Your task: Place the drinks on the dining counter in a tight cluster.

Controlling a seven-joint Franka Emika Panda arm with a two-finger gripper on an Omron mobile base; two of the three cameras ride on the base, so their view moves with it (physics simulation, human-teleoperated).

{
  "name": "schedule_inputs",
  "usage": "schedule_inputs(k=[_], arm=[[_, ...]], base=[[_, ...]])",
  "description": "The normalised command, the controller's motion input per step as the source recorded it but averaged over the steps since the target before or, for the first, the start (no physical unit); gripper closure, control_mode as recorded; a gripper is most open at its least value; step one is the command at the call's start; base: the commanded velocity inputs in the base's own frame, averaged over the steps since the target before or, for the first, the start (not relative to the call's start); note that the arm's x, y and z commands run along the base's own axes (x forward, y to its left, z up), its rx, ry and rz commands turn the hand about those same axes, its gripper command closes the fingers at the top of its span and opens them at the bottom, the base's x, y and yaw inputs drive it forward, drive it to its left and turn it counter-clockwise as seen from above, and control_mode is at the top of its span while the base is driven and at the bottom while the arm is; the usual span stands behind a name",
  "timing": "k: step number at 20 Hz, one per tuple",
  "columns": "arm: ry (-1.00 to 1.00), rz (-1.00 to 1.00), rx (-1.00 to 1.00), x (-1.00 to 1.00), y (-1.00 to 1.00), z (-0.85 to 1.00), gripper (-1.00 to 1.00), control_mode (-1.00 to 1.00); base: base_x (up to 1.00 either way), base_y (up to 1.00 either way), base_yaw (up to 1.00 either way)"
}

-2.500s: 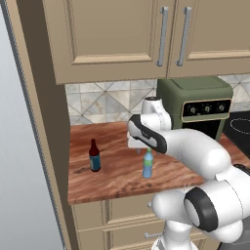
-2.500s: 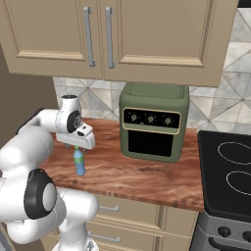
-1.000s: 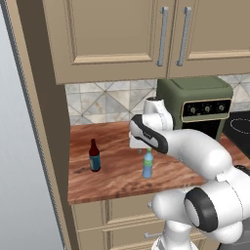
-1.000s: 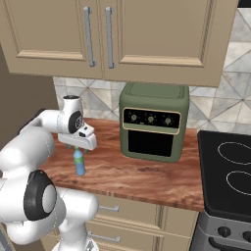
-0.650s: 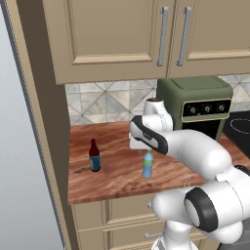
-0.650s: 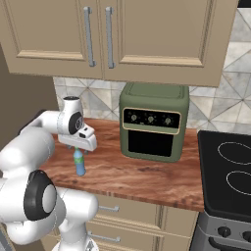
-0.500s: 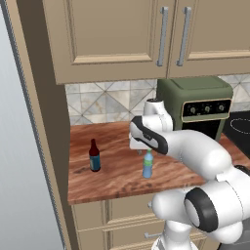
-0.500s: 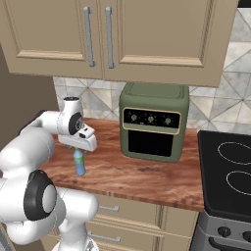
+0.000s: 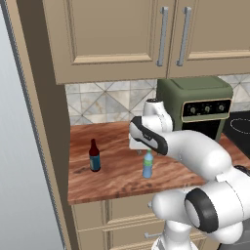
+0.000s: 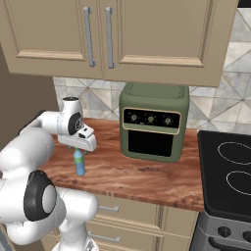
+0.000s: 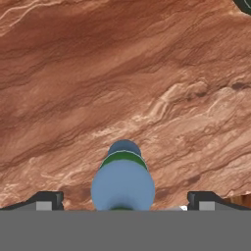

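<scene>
Gripper open wide, pointing straight down over the blue bottle; hand view looks down on the bottle's green cap, with one dark fingertip at each side, neither touching it; nothing held. Blue bottle upright on the wood counter, near the front edge, directly under the hand in both base views; same bottle in right base view, just below the white hand. Brown bottle with blue label upright on the same counter, well to the left of the blue one, closer to the tall beige side panel; the two bottles well apart, not clustered. Green oven at the back of the counter against the tiled backsplash, to the right of the blue bottle; black stovetop further right, past the counter's end. Beige wall cabinets with metal handles above the counter; drawers below it. Arm reaches from the base across the counter front, elbow bent, wrist over the bottle; cap level with the fingertips or just under, can't tell which.
</scene>
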Motion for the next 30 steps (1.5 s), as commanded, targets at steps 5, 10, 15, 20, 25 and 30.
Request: schedule_inputs(k=[5, 10, 15, 20, 25, 30], arm=[[0.0, 0.0, 0.0, 0.0, 0.01, -0.04, -1.0, -1.0], [0.0, 0.0, 0.0, 0.0, 0.0, -0.04, -1.0, -1.0], [0.0, 0.01, 0.0, 0.0, 0.0, -0.04, -1.0, -1.0], [0.0, 0.0, 0.0, 0.0, 0.0, 0.0, -1.0, -1.0], [0.0, 0.0, 0.0, 0.0, 0.0, 0.0, 1.0, -1.0], [0.0, 0.0, 0.0, 0.0, 0.0, 0.0, 1.0, -1.0]], base=[[0.0, 0.0, 0.0], [0.0, 0.0, 0.0], [0.0, 0.0, 0.0], [0.0, 0.0, 0.0], [0.0, 0.0, 0.0], [0.0, 0.0, 0.0]])
